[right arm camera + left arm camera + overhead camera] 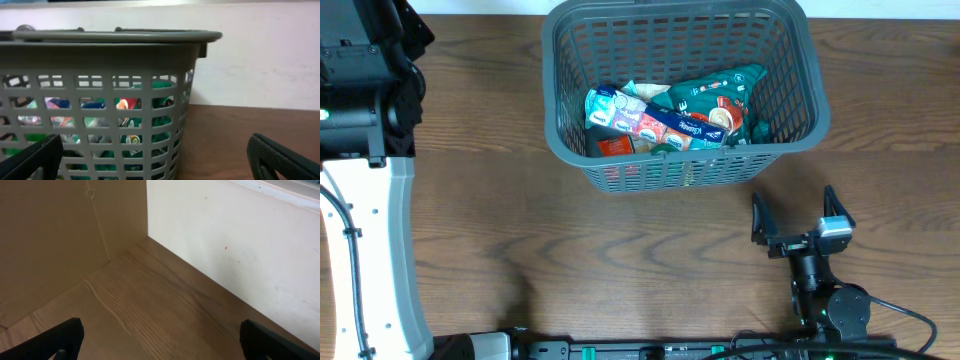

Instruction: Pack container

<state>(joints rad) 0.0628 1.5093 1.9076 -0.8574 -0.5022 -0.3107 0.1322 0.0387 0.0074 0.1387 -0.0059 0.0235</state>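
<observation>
**Container.** The large dark grey plastic basket [670, 172], rectangular with rounded corners, has slotted lattice walls and a thick rim. It stands upright on the far middle of the brown wood-grain worktop [570, 260], a little right of centre. Lying in it, from left to right:
- a red-orange packet [615, 146] low against the near wall;
- a blue-and-white printed packet [645, 118] set on a slant;
- a crumpled teal-green bag [720, 95] reaching the right wall.

In the right wrist view the lattice wall fills the left half. The coloured packets show only through its slots, and the rim runs level above them.

**Surroundings.**
- At far left, a white arm column [375, 250] rises along the edge, with the black left arm [365, 80] above it, well apart from the basket.
- The left jaws stand wide apart and hold nothing. Their black fingers [60, 340] frame bare wood, a tan panel [50, 240] and a white wall [240, 240].
- At right, the right jaws also stand wide apart and empty. Their dark fingers [758, 215] point toward the basket's near right corner, near it but not touching.
- The basket's near wall lies between these jaws and the packets.
- A black cable [910, 320] trails from the right arm's base.
</observation>
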